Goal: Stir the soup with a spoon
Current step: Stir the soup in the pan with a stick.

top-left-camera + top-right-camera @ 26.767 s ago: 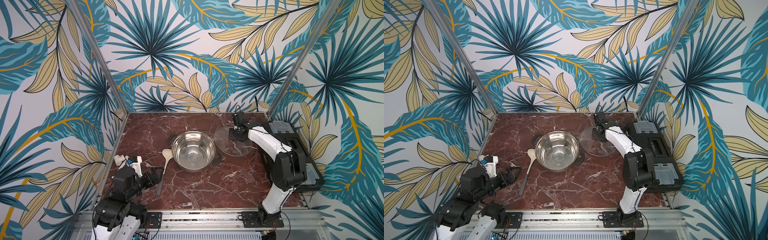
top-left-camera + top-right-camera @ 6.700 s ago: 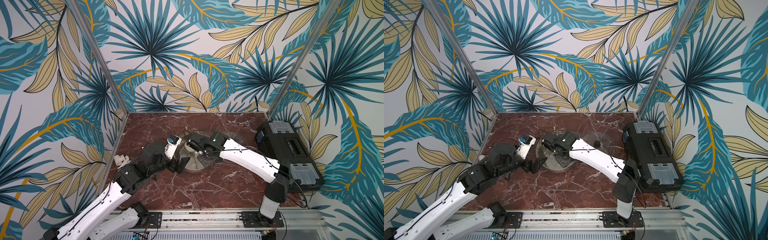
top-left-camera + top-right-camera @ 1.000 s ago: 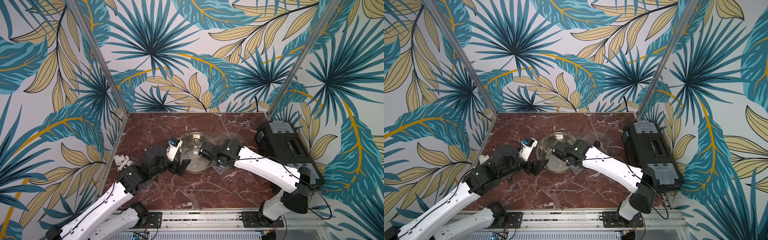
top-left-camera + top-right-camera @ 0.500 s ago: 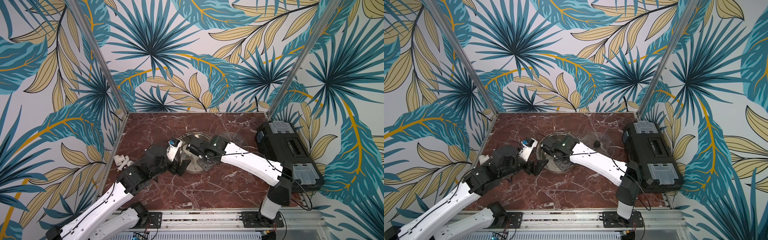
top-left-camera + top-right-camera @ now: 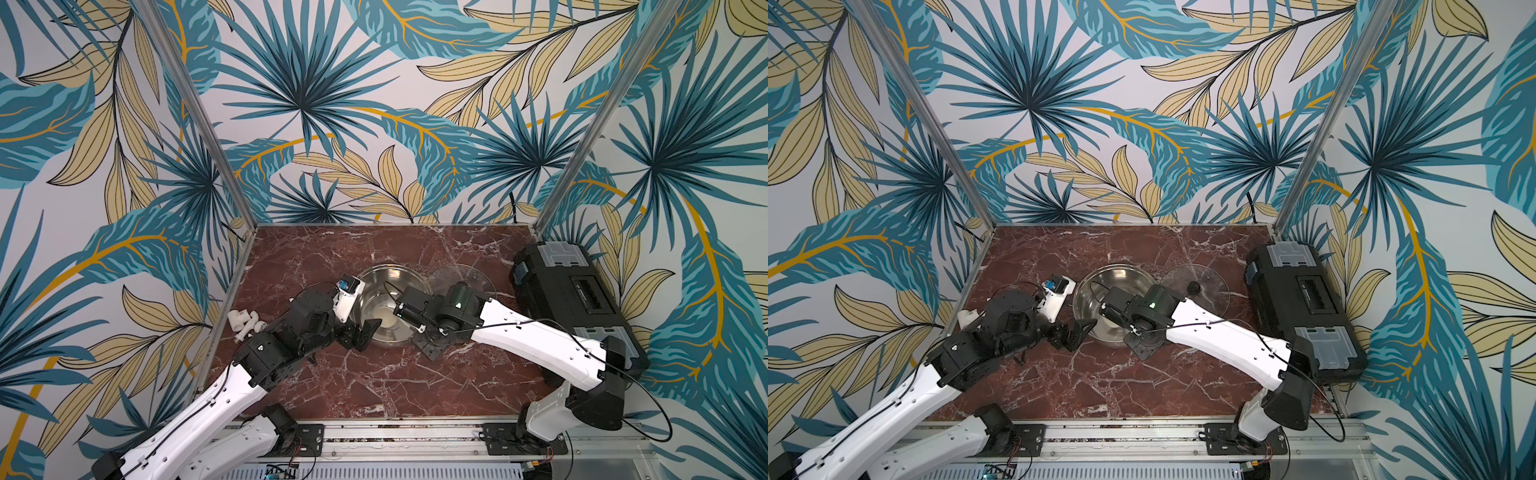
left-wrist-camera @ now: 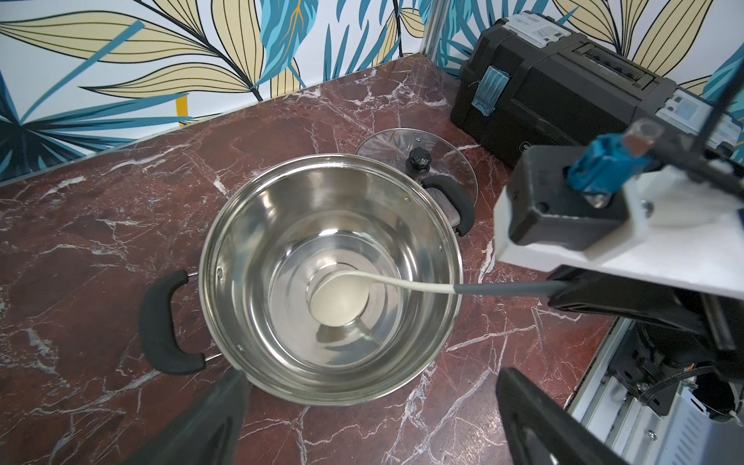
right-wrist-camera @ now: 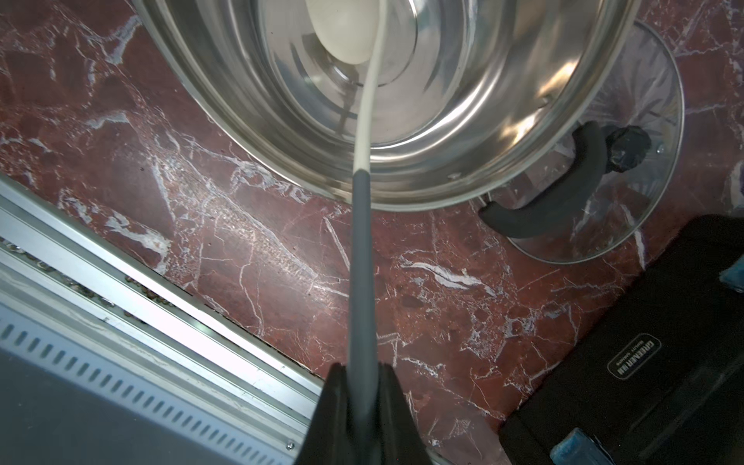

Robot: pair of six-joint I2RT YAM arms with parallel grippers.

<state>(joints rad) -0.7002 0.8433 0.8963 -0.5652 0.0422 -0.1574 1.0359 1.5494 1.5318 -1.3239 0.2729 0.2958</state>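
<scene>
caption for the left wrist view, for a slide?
Right hand holds the spoon, bowl resting inside the empty steel pot; glass lid lies behind.

Black toolbox (image 7: pixel 628 362) carries a small white-framed label, approx. "GREENER MM"; 2nd line too small to read.

In both top views the spoon (image 5: pixel 388 323) was mostly hidden by the right arm (image 5: pixel 536 338). In the right wrist view the pot (image 7: pixel 443 133) was cut off toward 12 o'clock. Its inside looked bare; soup could not be made out.
</scene>
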